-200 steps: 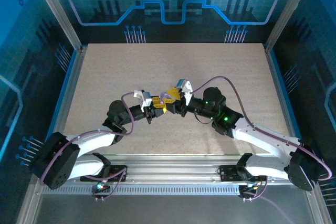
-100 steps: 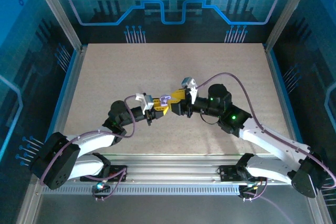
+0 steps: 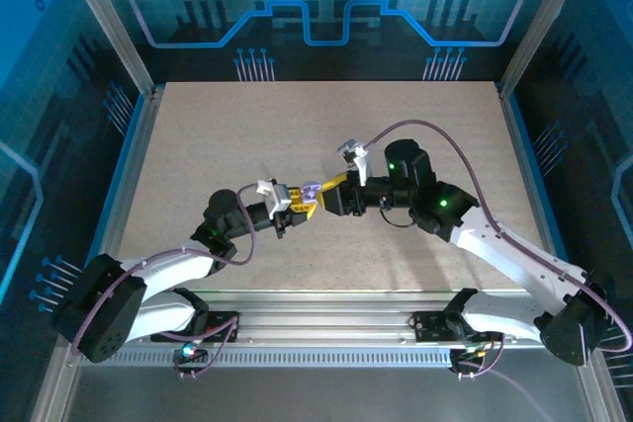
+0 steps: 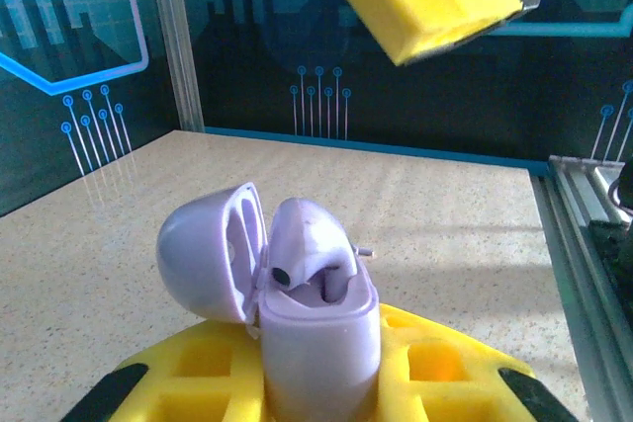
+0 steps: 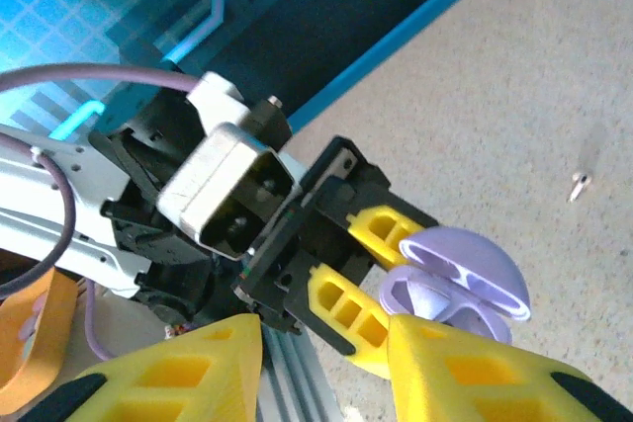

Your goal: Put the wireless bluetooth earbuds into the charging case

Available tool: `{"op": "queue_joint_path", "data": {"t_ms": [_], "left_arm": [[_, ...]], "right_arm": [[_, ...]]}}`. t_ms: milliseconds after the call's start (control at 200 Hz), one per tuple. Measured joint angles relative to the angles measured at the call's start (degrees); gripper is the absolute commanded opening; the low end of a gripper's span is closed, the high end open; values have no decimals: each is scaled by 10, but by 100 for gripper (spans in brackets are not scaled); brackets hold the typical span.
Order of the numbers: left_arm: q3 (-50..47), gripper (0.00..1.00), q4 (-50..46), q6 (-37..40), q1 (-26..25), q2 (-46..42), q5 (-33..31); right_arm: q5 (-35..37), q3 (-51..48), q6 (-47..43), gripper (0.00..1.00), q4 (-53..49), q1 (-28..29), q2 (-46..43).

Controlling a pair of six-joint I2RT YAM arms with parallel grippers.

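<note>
A: Right arm's elbow swung forward since earlier. The right gripper (image 3: 332, 187) hovers over the charging case (image 4: 316, 328), jaws apart.
B: Left gripper (image 3: 300, 205)?
A: Clamps the case upright, lid open for seating. One earbud (image 4: 309, 239) half in, likely second earbud (image 5: 579, 185) on table (image 3: 198, 145).

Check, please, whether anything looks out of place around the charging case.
Yes: a tiny pale bit lies loose on the table, apart from the open charging case clamped in the left gripper; it is too small to identify. The earbud in the case stands high, seemingly not fully seated.
</note>
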Motion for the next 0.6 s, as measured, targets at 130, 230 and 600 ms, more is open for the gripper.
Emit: {"op": "queue_joint_path", "data": {"t_ms": [130, 230, 600], "left_arm": [[-1, 10, -15, 14, 0, -10, 0], [-1, 10, -24, 19, 0, -16, 0], [-2, 10, -35, 23, -4, -20, 0]], "right_arm": [[-5, 0, 14, 38, -23, 0, 17], [-12, 0, 19, 37, -29, 0, 25], [-29, 0, 25, 35, -17, 0, 57]]}}
